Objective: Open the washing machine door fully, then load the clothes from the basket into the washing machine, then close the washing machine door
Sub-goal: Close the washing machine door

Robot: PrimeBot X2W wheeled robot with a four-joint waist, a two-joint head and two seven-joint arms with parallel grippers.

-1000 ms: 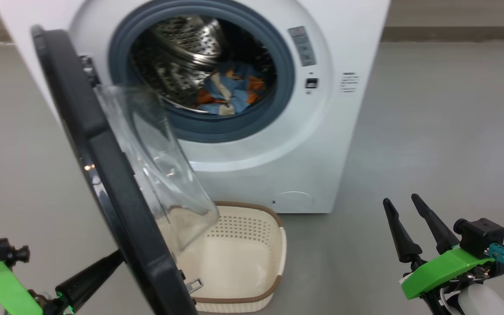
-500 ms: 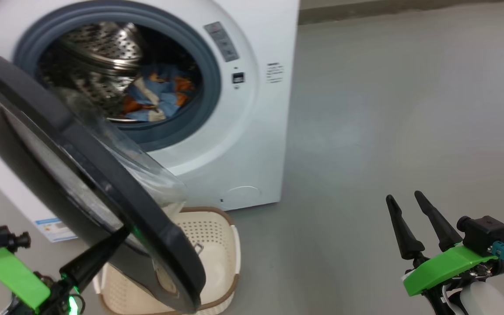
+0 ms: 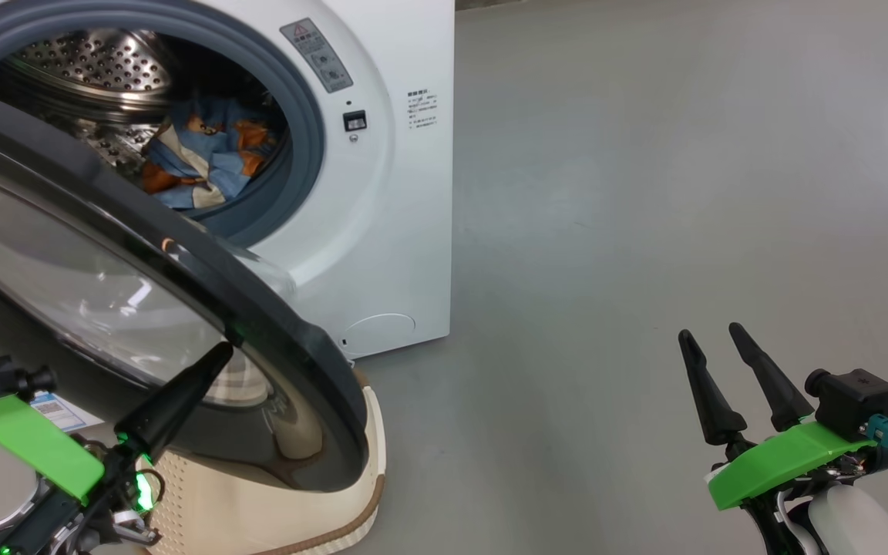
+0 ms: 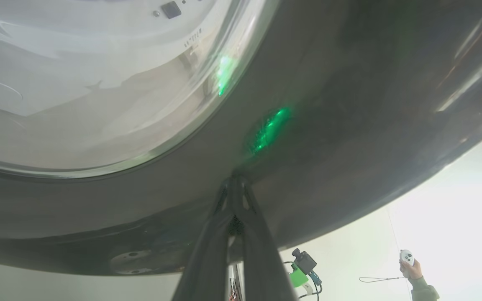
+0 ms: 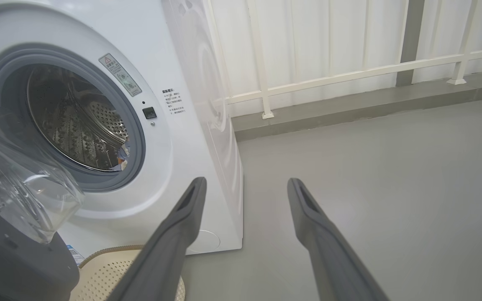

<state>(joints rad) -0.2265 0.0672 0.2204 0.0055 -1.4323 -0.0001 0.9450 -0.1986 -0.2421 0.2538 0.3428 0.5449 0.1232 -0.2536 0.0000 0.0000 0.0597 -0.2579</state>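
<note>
Against washing machine door (image 3: 259, 331) outer face we rest left gripper (image 3: 219, 352), jaws closed tight, nothing held. Right gripper (image 3: 709, 331) over floor (image 3: 606, 193), jaws wide, empty. Clothes (image 3: 205, 158) inside washing machine (image 3: 405, 231); basket (image 3: 371, 462) under door.

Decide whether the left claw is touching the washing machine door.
Touching. The left wrist view shows the shut left claw with its tips set against the glossy black rim of the washing machine door, no gap.
</note>
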